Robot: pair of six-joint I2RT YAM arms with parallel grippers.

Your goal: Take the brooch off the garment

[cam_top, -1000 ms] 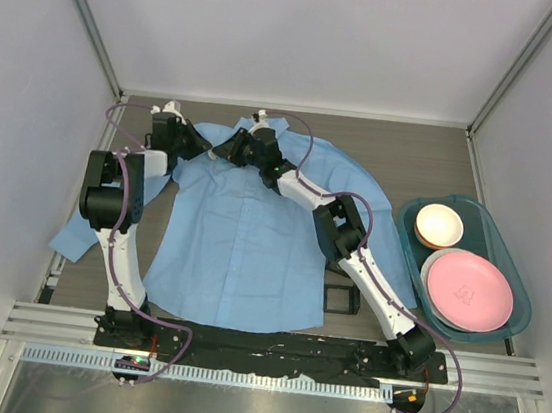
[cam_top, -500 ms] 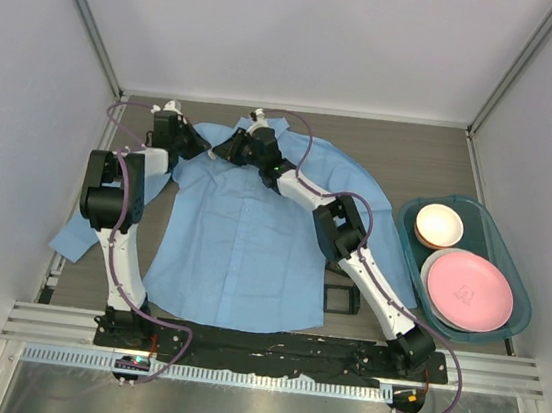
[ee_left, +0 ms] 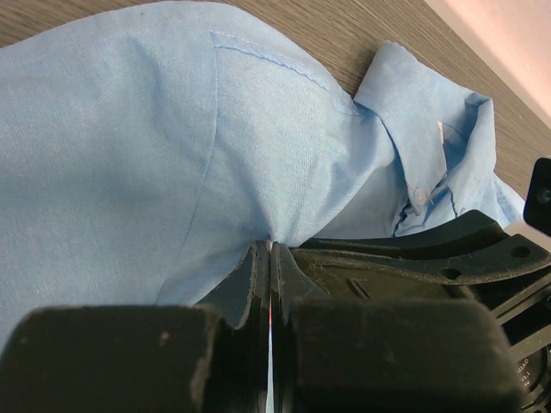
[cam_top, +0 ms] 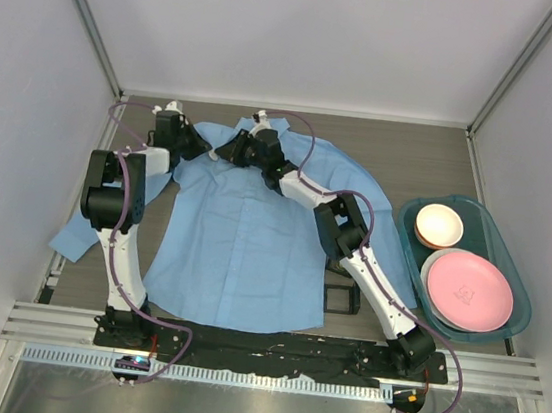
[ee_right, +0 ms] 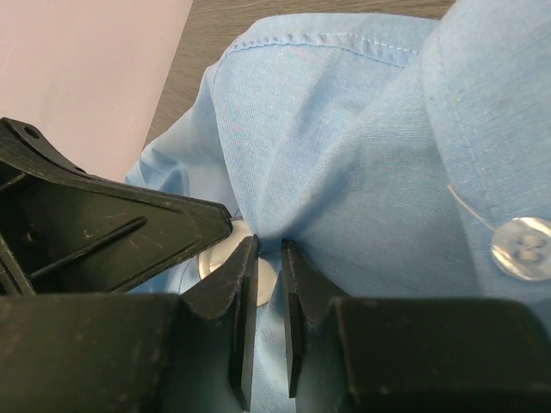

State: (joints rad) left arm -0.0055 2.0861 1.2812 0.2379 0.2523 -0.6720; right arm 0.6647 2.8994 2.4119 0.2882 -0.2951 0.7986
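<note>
The garment, a light blue shirt (cam_top: 241, 248), lies spread flat on the table, collar at the far end. Both grippers meet at its left shoulder beside the collar. My left gripper (cam_top: 205, 152) is shut on the brooch; its jaws (ee_left: 269, 247) press together. My right gripper (ee_right: 269, 245) is nearly closed on a puckered fold of shirt (ee_right: 362, 155). A small white round piece, seemingly the brooch (ee_right: 213, 260), sits against its left finger, partly hidden. In the top view the brooch is a small white spot between the gripper tips (cam_top: 222, 152).
A teal bin (cam_top: 478, 203) at the right holds a pink plate (cam_top: 467, 290) and a cream bowl (cam_top: 439, 225). A small black frame (cam_top: 343, 298) lies by the shirt's lower right hem. White walls enclose the table. A shirt button (ee_right: 525, 248) shows near my right gripper.
Almost nothing: the right arm has shifted very slightly at the collar. The right gripper keeps its hold on the shirt, the left on the brooch.
</note>
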